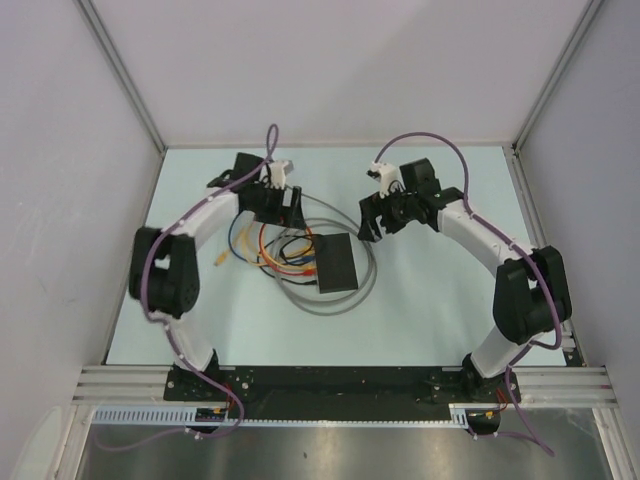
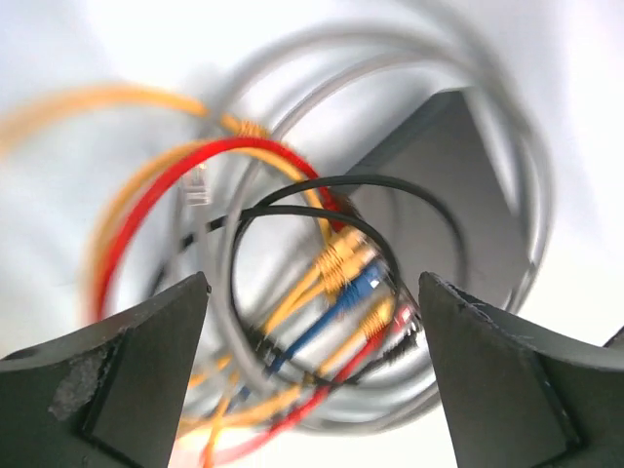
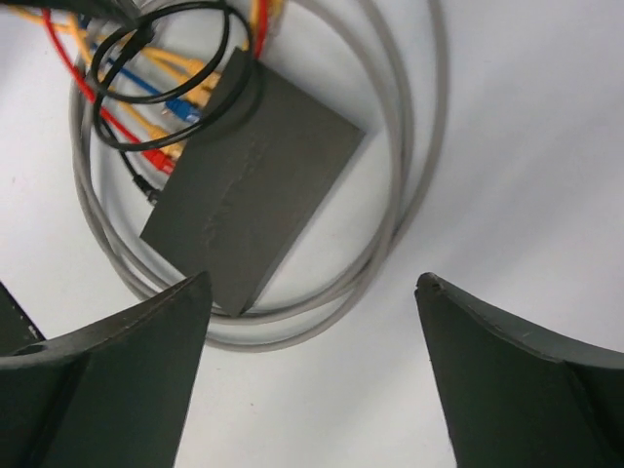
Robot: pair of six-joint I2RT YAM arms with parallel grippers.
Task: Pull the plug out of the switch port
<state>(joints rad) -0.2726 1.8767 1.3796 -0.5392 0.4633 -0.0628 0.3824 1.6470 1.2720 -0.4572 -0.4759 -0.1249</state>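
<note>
The switch (image 1: 341, 262), a flat matte-black box, lies mid-table inside a loop of grey cable (image 1: 368, 290). Yellow, blue, red and black plugs (image 2: 363, 292) sit in the ports on its left side; the switch (image 2: 456, 200) shows blurred behind them in the left wrist view. My left gripper (image 1: 272, 212) hangs open above the coloured cables left of the switch, its jaws wide apart (image 2: 314, 375). My right gripper (image 1: 378, 222) is open and empty, up and to the right of the switch (image 3: 255, 175); between its fingertips (image 3: 314, 380) show the grey cable and a corner of the switch.
Loose yellow, red, blue and black cables (image 1: 270, 255) loop left of the switch; one free yellow plug (image 1: 219, 263) lies on the table. White walls and aluminium rails enclose the table (image 1: 450, 310) on three sides.
</note>
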